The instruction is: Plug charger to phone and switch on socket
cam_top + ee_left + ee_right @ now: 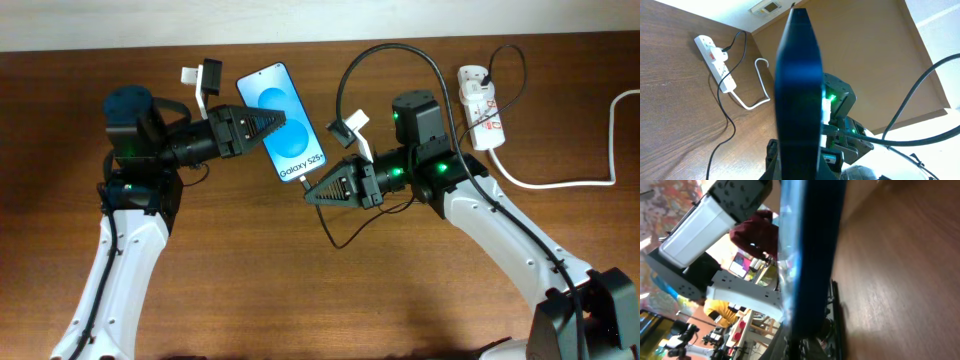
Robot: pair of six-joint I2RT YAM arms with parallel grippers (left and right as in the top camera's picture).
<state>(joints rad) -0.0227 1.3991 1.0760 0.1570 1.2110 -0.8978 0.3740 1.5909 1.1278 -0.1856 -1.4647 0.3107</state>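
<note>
Plainly, a dark brown wood-grain table [300,300] is seen filling the overhead view, bounded along its far edge by a pale wall [100,20]. Blurred, colourful room clutter is glimpsed past the right wrist camera. The left gripper [272,124] is closed on the slim, black-edged smartphone [290,130] with a bright blue screen. The smartphone is clamped at its long left edge, screen up, between the two arms. The right gripper [312,194] is pinched fully together, its tips just beside the smartphone's lower short end. A thin black charger cable [343,243] is looped on the table beneath it, but whether the connector is held cannot be told. "Galaxy S25+" is read in dark letters on the screen. The small white power strip [484,112] with red markings is laid at the far right, with a thick white cord [560,184] trailing from it. Its print is too small to be read.
</note>
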